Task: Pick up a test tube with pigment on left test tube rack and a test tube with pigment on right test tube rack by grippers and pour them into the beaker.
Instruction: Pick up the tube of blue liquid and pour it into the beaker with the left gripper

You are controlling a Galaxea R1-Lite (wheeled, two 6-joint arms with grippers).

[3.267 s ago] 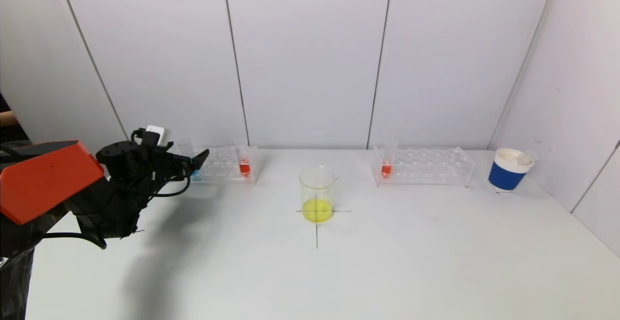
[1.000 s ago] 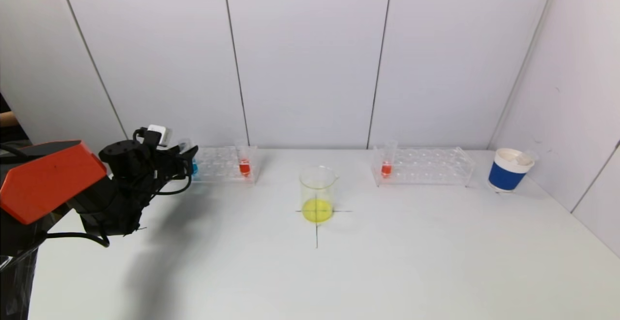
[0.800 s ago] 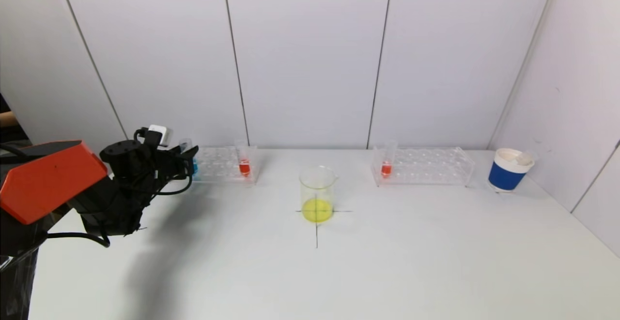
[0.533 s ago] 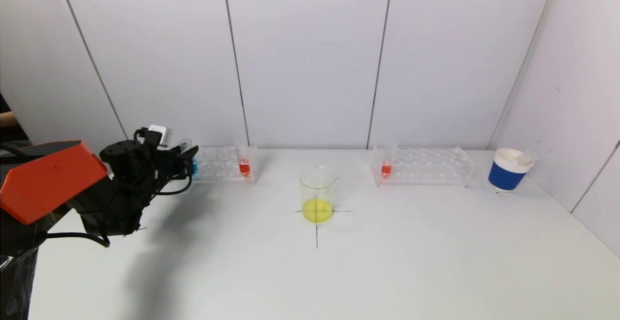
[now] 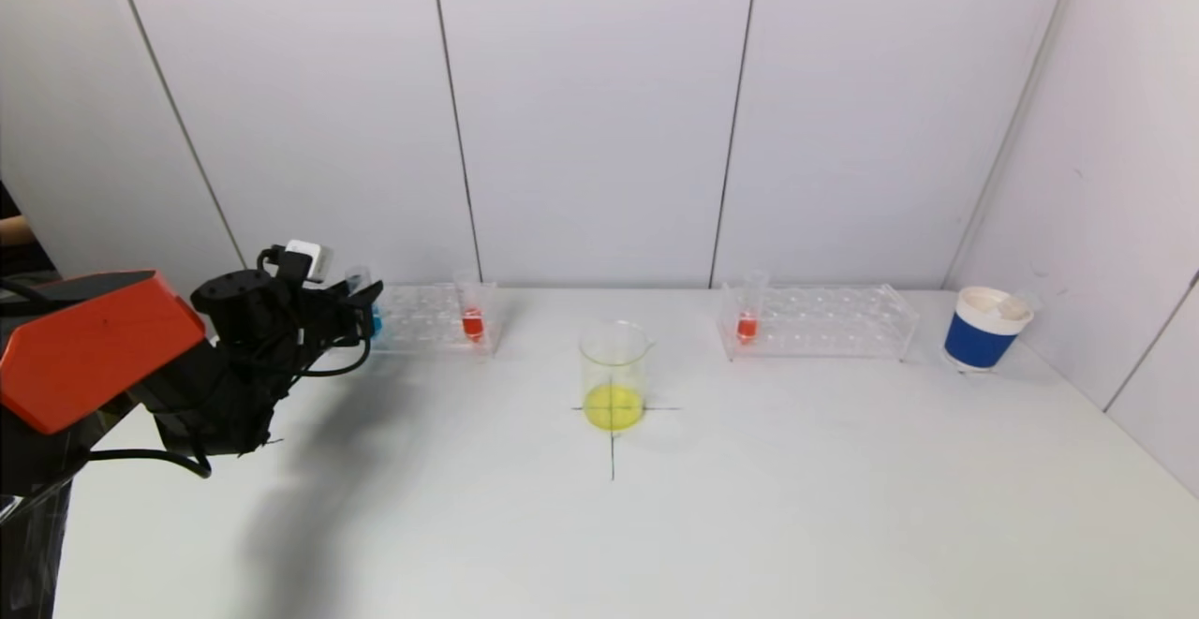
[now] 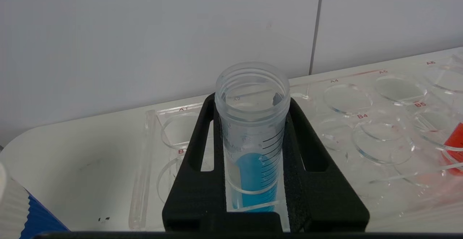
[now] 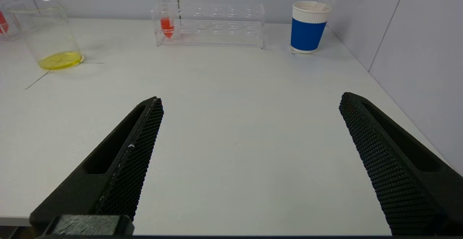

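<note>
The left gripper (image 6: pixel 253 137) has its fingers (image 6: pixel 202 148) clenched on the blue-pigment test tube (image 6: pixel 253 123), which stands upright between them in the left rack (image 5: pixel 426 319) at the 10 o'clock area of the surface (image 5: pixel 656 525). A red-pigment tube (image 5: pixel 473 315) occupies the same rack's right end. The beaker (image 5: pixel 614 375), holding yellow liquid, stands at centre on a cross mark. The right rack (image 5: pixel 824 321), at 1 o'clock, holds another red tube (image 5: pixel 747 315); a blue paper cup (image 5: pixel 984 329) stands to the right of it. The right gripper (image 7: pixel 249 123) hangs well above the near right part of the surface, fingers (image 7: pixel 130 159) spread wide, grasping nothing.
</note>
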